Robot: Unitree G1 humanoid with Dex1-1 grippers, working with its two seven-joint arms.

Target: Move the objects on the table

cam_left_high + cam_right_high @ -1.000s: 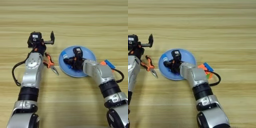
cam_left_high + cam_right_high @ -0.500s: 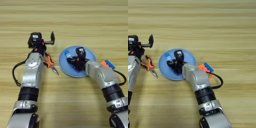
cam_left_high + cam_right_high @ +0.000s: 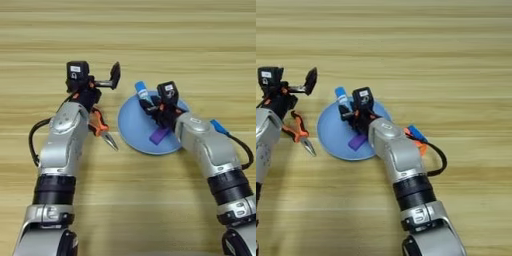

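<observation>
So the right gripper (image 3: 152,111) sits over the round blue plate (image 3: 131,125) in the middle of the frame, its black fingers holding the blue tube above the plate. Can't tell how wide they're spread.

The short blue tube with the white band (image 3: 141,91) pokes out at the plate's upper edge, in that gripper. The flat purple block (image 3: 161,135) lies on the plate, lower right of its centre, just beside the arm.

A blue and orange bit, probably the puzzle cube (image 3: 417,135), peeks out behind the right forearm, off the plate.

The left gripper (image 3: 102,82) hovers at upper left, fingers spread wide, holding nothing. Orange-handled pliers (image 3: 102,131) lie on the wooden table (image 3: 150,30) beside the left arm.
</observation>
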